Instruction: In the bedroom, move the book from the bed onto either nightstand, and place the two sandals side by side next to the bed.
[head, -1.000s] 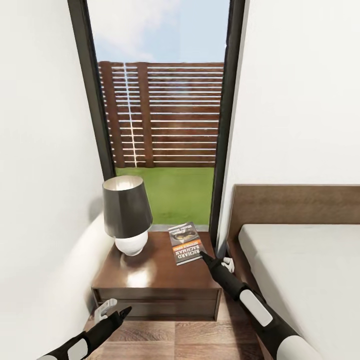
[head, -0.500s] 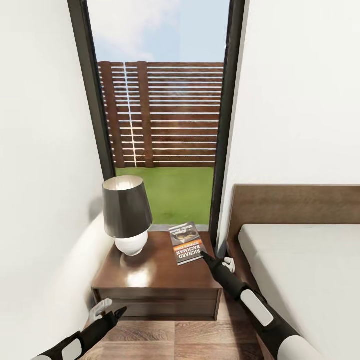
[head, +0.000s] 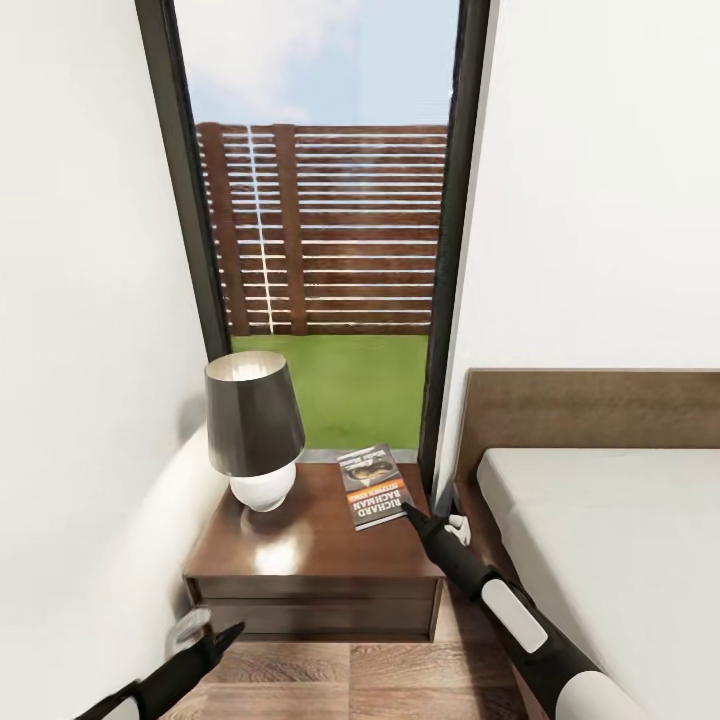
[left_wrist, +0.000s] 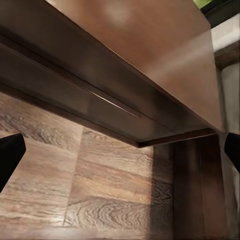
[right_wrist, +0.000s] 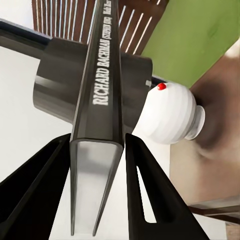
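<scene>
Book (head: 373, 486) placement is the step judged to be in hand: the paperback is held level in the air above the nightstand (head: 300, 560), at its far corner nearest the bed (head: 620, 560), just beside the lamp (head: 255, 428). In the right wrist view the book (right_wrist: 97, 130) is seen edge-on between the two fingers of the right tool (right_wrist: 97, 200); the fingers are closed on its two covers, holding it. In the head view the right tool (head: 412, 515) sits at the near edge of the book. For a clean release, the fingers are best parted fully before any withdrawal, and the arm is best drawn straight back along the finger line, so that the cover is not dragged toward the nightstand edge or swung into the lamp base (right_wrist: 172, 117). The left tool (head: 210, 640) is held low over the wood floor (left_wrist: 100, 200) in front of the drawers, its fingers spread wide with nothing between them. The book is thin, dark grey, with an orange band and white lettering "RICHARD BACHMAN" on cover and spine. The sandal part of the task is judged to remain.
</scene>
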